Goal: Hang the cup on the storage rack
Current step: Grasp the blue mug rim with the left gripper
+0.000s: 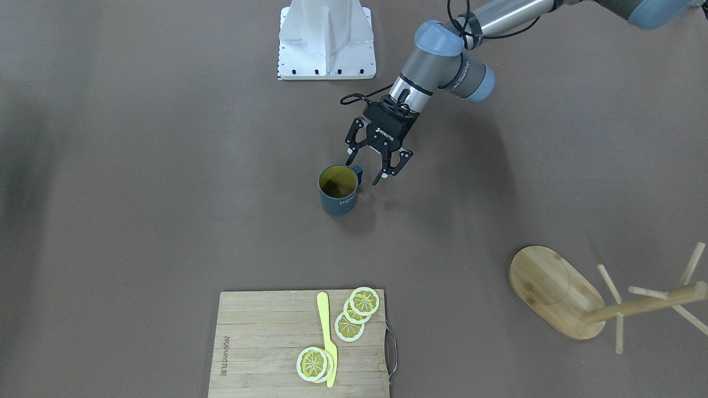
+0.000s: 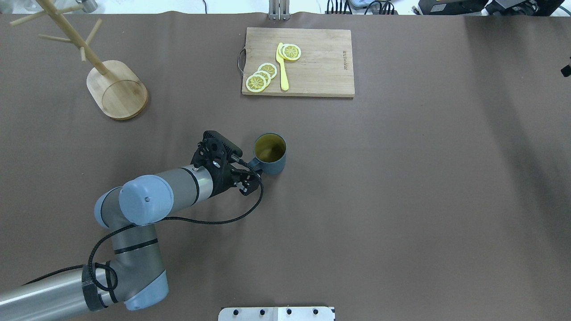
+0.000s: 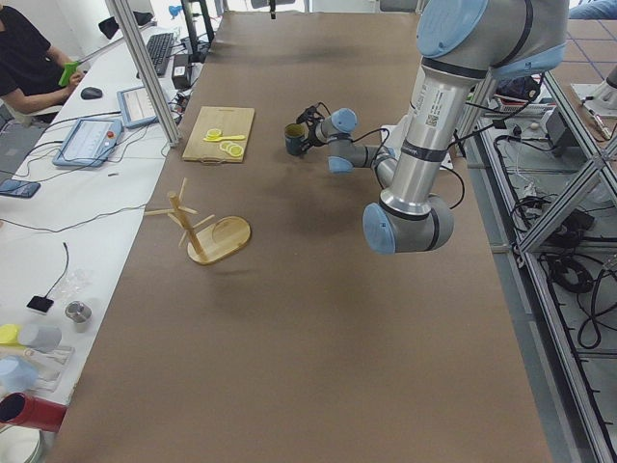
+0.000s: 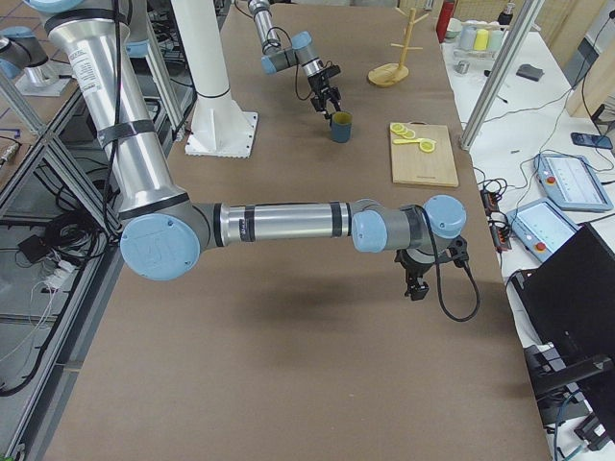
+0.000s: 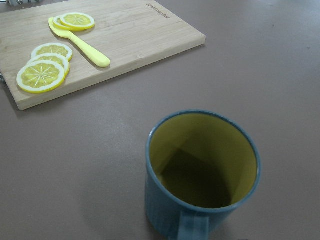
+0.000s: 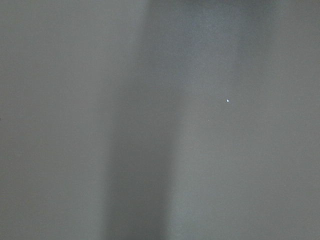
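Observation:
The dark teal cup stands upright on the brown table, yellowish inside, with its handle toward the robot's left arm. It also shows in the overhead view and in the left wrist view. My left gripper is open, low beside the cup, with its fingertips on either side of the handle; it also shows in the overhead view. The bamboo storage rack stands upright at the far left, empty; it also shows in the front view. My right gripper shows only in the right side view; I cannot tell its state.
A bamboo cutting board with lemon slices and a yellow knife lies at the table's far edge, beyond the cup. The robot's white base plate is on the near side. Bare table lies between cup and rack.

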`<state>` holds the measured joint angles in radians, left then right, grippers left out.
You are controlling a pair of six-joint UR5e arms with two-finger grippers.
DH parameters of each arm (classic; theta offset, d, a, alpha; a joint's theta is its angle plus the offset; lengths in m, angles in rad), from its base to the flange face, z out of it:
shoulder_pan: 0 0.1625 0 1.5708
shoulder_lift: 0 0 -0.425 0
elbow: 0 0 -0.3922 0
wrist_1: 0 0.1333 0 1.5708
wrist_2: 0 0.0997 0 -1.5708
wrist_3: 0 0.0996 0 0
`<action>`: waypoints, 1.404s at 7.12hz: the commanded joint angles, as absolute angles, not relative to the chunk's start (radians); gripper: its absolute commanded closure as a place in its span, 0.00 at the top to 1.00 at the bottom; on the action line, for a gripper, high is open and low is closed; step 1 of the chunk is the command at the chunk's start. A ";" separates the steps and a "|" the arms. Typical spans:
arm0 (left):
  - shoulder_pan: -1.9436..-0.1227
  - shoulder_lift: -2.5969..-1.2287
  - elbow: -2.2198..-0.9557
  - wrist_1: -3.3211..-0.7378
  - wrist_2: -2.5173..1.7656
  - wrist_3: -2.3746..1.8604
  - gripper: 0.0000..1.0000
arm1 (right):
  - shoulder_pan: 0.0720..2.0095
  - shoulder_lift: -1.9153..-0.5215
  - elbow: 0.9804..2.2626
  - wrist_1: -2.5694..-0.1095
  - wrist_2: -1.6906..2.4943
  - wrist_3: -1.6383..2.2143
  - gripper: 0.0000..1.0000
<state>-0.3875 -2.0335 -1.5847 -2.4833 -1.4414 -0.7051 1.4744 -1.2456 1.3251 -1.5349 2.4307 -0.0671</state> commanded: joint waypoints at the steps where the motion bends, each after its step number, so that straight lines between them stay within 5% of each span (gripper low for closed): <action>1: -0.387 -2.048 -1.569 -2.494 -1.443 -0.707 0.66 | 1.474 -1.241 1.327 -1.536 2.433 -0.063 1.00; 5: -0.388 -2.056 -1.569 -2.517 -1.447 -0.707 0.00 | 1.480 -1.241 1.328 -1.534 2.436 -0.060 1.00; 7: -0.444 -2.054 -1.586 -2.566 -1.495 -0.715 0.00 | 1.488 -1.239 1.353 -1.540 2.444 -0.058 1.00; 10: -0.492 -1.962 -1.782 -2.600 -1.555 -0.860 0.00 | 1.503 -1.253 1.393 -1.546 2.444 -0.057 1.00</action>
